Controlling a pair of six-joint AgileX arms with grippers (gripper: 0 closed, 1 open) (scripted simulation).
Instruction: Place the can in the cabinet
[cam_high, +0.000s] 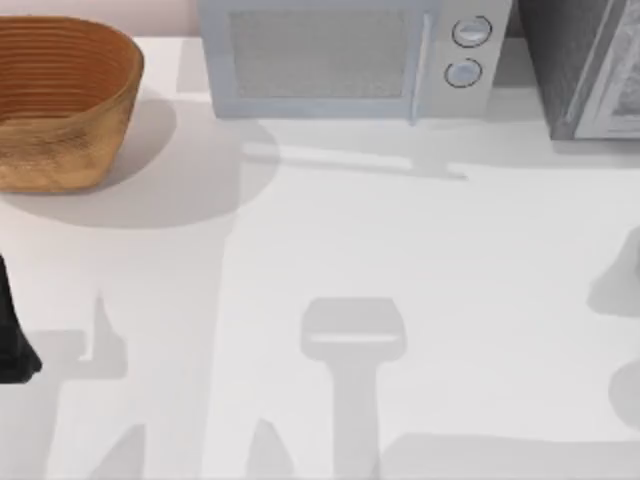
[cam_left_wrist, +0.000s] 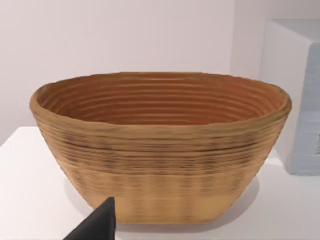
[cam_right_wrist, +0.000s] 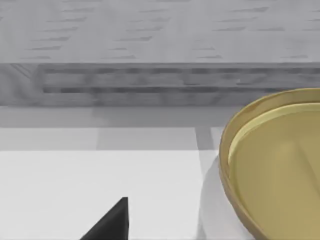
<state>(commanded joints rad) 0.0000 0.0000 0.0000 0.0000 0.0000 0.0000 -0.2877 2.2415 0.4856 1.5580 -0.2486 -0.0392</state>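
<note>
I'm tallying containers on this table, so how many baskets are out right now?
1. The woven basket stands at the table's far left corner, beside the microwave; the left wrist view shows nothing inside it. Others could sit outside the frames.

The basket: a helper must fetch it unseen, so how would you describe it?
At the table's back left corner in the top view, left of the white microwave, stands the basket. It is an oval woven bowl, ribbed and brown, a warm-coloured thing among white and grey appliances.

Rendered kitchen counter: microwave (cam_high: 350, 55), woven basket (cam_high: 60, 100), grey cabinet (cam_high: 590, 65).
</note>
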